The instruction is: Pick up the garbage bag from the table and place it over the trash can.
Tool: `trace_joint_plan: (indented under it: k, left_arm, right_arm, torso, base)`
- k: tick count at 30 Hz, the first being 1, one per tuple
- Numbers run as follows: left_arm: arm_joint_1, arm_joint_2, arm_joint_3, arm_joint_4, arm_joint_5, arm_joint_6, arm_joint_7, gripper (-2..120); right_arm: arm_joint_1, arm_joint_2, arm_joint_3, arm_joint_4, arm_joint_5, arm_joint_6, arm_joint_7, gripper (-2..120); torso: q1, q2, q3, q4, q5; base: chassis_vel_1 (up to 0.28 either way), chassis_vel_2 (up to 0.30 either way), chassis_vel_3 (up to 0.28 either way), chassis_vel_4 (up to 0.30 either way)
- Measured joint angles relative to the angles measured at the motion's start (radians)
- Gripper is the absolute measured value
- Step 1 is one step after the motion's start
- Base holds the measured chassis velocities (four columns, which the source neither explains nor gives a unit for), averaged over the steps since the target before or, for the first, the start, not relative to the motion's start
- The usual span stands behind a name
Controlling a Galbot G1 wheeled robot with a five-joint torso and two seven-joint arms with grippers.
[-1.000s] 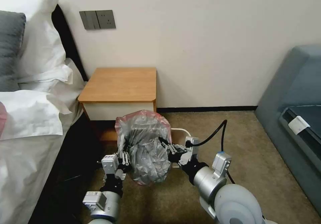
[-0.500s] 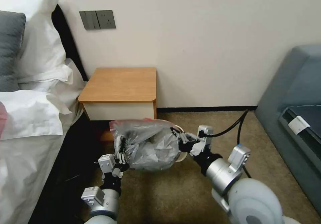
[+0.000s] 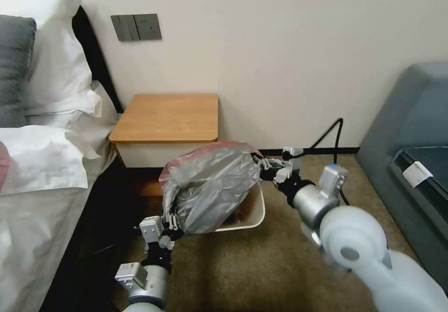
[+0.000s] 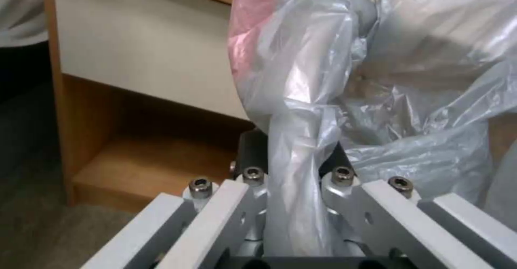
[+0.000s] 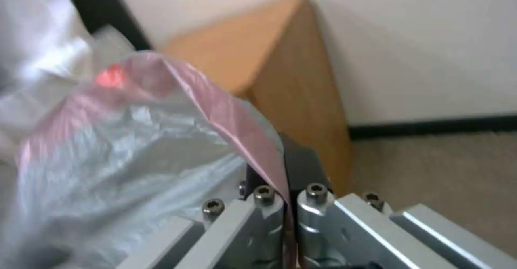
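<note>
Grey crinkled garbage bag (image 3: 212, 186), pinkish-red rim.

Bag (image 3: 212, 188) hides most of the bin (image 3: 254, 218); only its right rim and corner show. Bin contents too dark to tell. Sofa (image 3: 410, 162) cut off at right edge.

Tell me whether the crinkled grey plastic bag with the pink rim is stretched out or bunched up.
Stretched out: the garbage bag spans between the left gripper and right gripper, each shut on it.

Crinkled grey garbage bag (image 3: 210, 186) stretched above beige trash can (image 3: 254, 214)
</note>
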Motion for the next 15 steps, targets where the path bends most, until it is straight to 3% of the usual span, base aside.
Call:
trace_joint_plan:
  k: [11,15]
  left_arm:
    - [-0.023,-0.007,-0.022,0.02,-0.059,-0.024,0.048,7]
    - [-0.024,-0.004,-0.035,0.021,-0.081,-0.026,0.06,7]
  right_arm:
    - [0.049,-0.021,0.04,0.004,0.306,-0.079,0.259,0]
    - [0.062,-0.009,0.055,0.004,0.384,-0.1,0.337,14]
  torso:
    - [0.0,0.0,0.0,-0.0001,-0.0002]
    - [0.0,0.0,0.0,-0.0001,-0.0001]
  base:
    - [0.0,0.0,0.0,0.0]
    - [0.0,0.0,0.0,0.0]
